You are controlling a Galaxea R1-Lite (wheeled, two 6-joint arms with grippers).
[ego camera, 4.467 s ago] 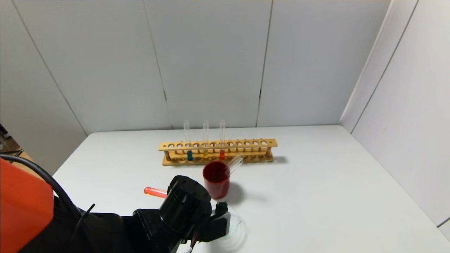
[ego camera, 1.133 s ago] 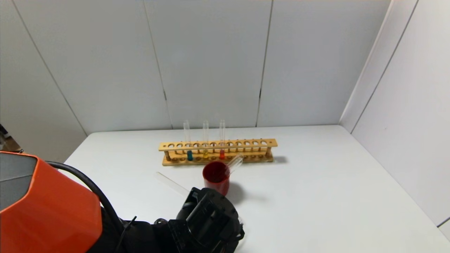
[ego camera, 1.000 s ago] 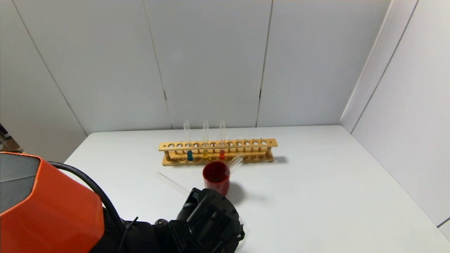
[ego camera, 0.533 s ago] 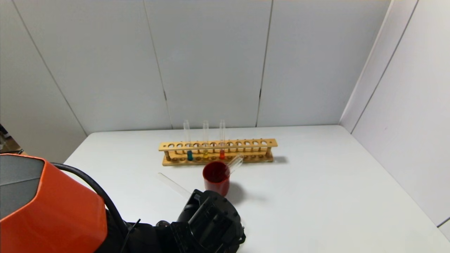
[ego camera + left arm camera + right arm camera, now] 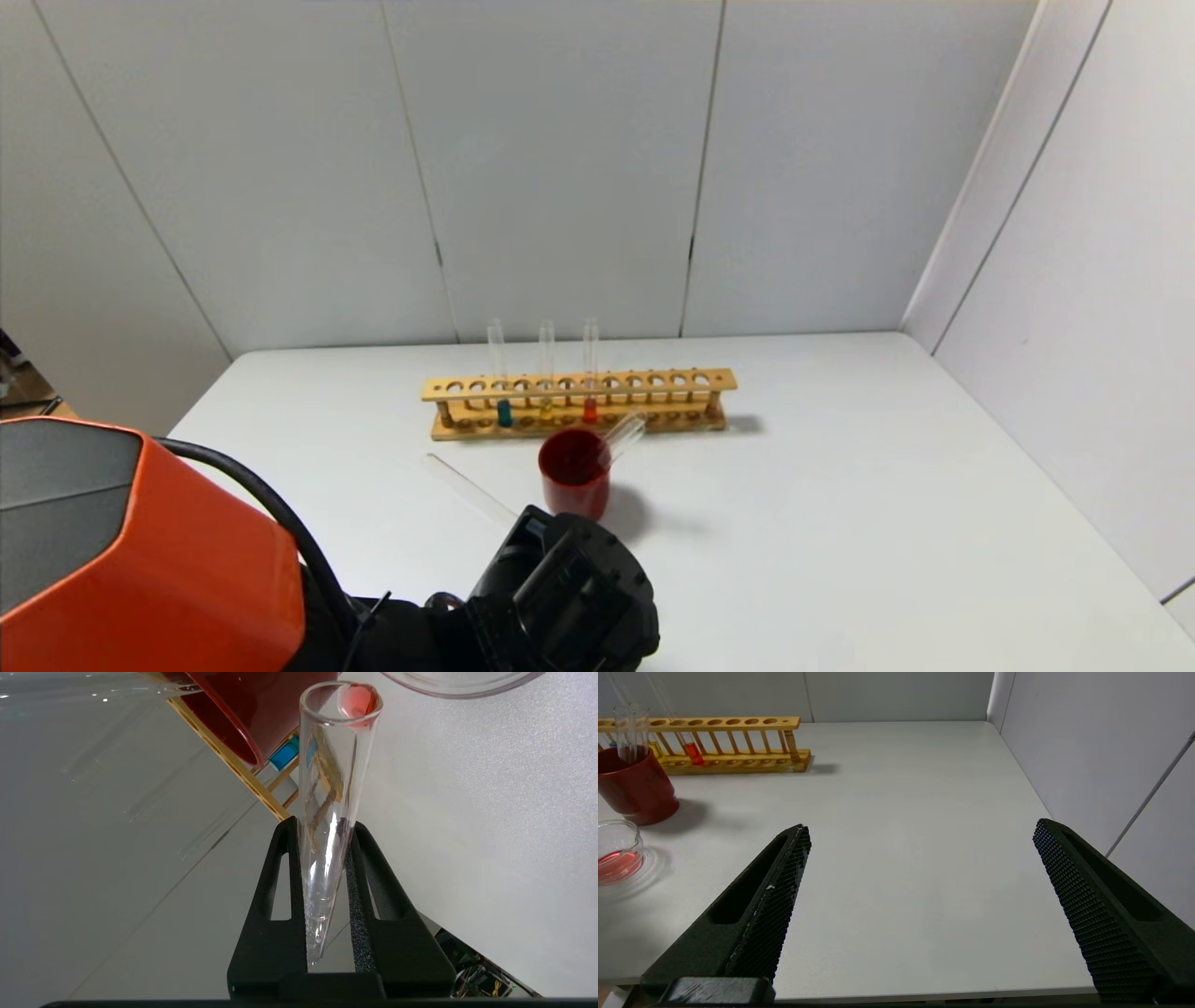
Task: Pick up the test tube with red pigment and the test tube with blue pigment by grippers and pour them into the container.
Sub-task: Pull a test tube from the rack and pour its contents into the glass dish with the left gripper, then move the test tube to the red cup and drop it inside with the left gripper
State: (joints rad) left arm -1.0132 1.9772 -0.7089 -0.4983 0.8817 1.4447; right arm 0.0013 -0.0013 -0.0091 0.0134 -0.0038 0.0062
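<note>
This is a small laboratory test booth. A wooden test tube rack (image 5: 577, 403) stands on a plain white surface (image 5: 840, 523), holding glass tubes with blue, yellow and red liquids. A low glass beaker (image 5: 619, 851) with red liquid stands near it. Plain white panel walls (image 5: 560, 168) close the place.

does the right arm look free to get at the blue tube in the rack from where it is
Probably not easily: the right pincer is open and unloaded, but the dark red cup stands between it and the blue tube.
</note>
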